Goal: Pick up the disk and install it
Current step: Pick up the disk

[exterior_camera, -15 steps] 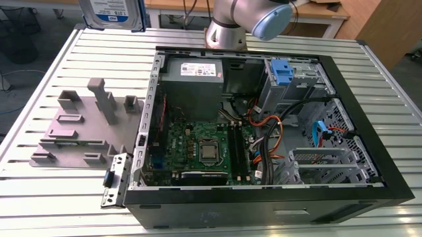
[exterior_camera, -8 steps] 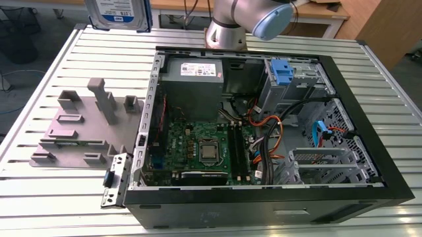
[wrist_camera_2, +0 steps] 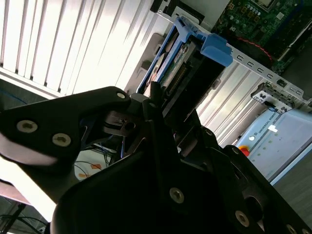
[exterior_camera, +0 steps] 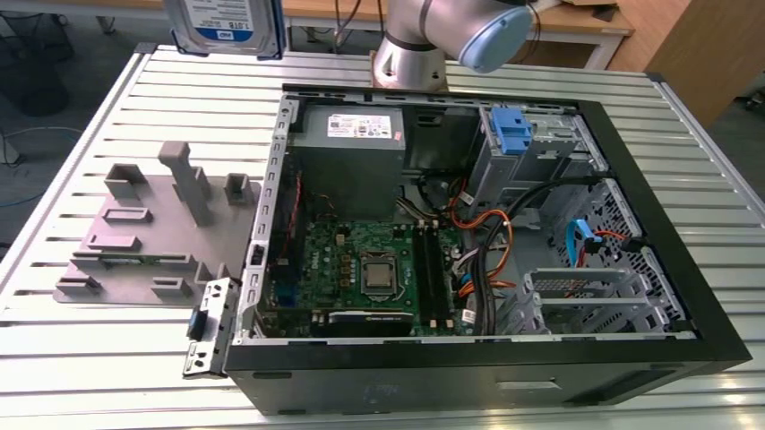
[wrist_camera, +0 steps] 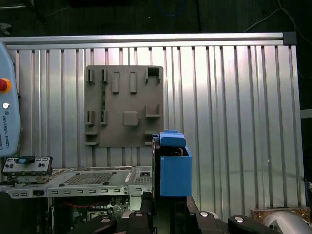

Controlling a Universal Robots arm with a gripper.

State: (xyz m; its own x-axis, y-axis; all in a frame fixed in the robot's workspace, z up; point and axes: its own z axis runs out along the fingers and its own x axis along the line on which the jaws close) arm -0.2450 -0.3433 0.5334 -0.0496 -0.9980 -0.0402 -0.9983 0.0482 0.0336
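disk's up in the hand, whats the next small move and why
Probably carry the disk toward the exterior view's right, over the open case. The hand holds it above the table, off to the case's side, not over the blue-latched bay.

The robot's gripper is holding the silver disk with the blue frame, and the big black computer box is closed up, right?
No, the black computer case is open: the exterior view shows its green circuit board inside. The gripper does hold the silver-grey disk with the blue plastic frame.
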